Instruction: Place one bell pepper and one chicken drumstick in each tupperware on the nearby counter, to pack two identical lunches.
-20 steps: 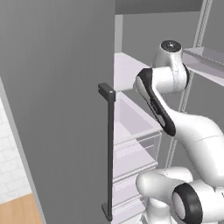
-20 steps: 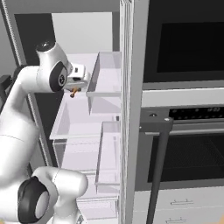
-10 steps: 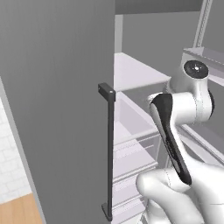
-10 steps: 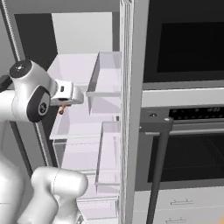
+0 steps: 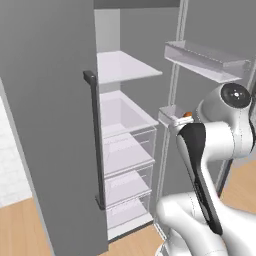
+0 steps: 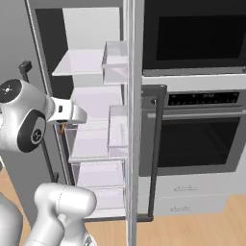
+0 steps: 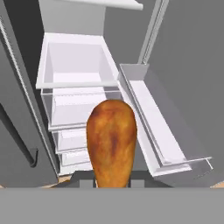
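- Presently the gripper is clamped on the chicken drumstick; in the hand view its fingertips show on either side of the meat's base.
- Drumstick, hand view: golden orange-brown with darker mottling down the middle; broad and rounded at the top end, narrowing toward the grip; surface glossy.
- Left base view: a small orange patch shows at the hand, just beside the arm's upper joint; right base view: a small orange speck under the white hand, in front of the fridge opening.
- Beyond the drumstick, hand view: the open fridge, with a clear top drawer and further drawers stacked below it; a door bin lies to the right.
- Base views: the fridge door handle is dark and upright; a built-in oven stands right of the fridge; wood-coloured floor lies below.
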Tool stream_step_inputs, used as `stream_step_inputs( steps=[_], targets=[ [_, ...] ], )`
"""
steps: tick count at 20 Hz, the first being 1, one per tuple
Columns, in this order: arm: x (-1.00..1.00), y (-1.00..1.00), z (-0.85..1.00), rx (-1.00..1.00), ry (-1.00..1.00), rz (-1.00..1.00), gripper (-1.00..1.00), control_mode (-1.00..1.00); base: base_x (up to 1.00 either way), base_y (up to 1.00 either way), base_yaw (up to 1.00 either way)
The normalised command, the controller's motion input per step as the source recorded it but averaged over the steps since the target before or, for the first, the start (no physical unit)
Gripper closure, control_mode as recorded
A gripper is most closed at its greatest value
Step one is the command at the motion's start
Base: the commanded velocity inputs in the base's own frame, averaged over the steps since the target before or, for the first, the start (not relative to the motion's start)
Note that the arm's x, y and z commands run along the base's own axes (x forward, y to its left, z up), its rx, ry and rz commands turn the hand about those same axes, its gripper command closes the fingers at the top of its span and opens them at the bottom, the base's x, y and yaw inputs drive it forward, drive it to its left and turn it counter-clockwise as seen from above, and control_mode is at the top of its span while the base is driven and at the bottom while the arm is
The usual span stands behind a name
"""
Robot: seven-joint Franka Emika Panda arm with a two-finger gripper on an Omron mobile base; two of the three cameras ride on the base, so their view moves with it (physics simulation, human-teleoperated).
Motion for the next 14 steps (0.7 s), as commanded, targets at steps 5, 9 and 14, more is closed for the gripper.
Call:
stream_step_inputs(
  steps=[5, 9, 14],
  targets=[
    [0.00, 0.00, 0.00, 0.00, 0.00, 0.00, 1.00, 1.00, -0.91, -1.00, -0.08],
    [0.00, 0.00, 0.00, 0.00, 0.00, 0.00, 1.00, 1.00, -0.53, -1.00, -0.19],
    [0.00, 0.00, 0.00, 0.00, 0.00, 0.00, 1.00, 1.00, -0.03, -1.00, -0.22]
  ],
)
